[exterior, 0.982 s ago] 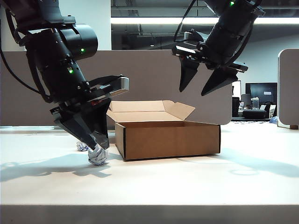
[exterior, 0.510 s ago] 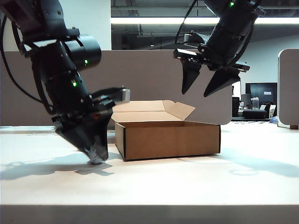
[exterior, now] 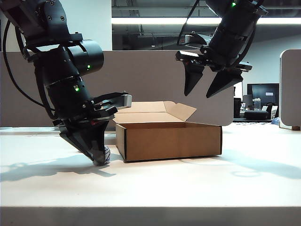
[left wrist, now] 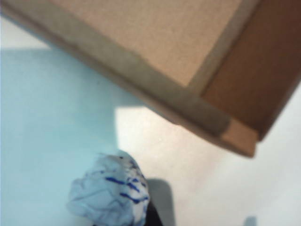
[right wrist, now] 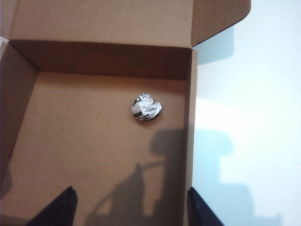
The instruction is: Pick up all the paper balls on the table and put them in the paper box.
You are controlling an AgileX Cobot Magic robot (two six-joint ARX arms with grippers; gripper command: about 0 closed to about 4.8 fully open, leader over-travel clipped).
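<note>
The left gripper (exterior: pixel 99 157) is seen low on the white table (exterior: pixel 188 183), just beside the left end of the paper box (exterior: pixel 168 140). A whitish paper ball (exterior: pixel 106 153) with blue marks is seen between its tips, resting on the table; in the left wrist view this ball (left wrist: pixel 109 193) lies close to the corner of the box. The jaws look narrow around the ball, but a firm grip cannot be told for sure. The gripper is likely held low because this ball has to be lifted next. Farther back, the box is left with its lid flap folded open, so balls can be dropped in from above. The right gripper (exterior: pixel 207 87) is held high over the box, with its jaws spread wide and nothing in them. In the right wrist view one dark black-and-white paper ball (right wrist: pixel 147 108) is seen lying on the floor of the box. A third ball lies on the table, hidden behind the left gripper.
</note>
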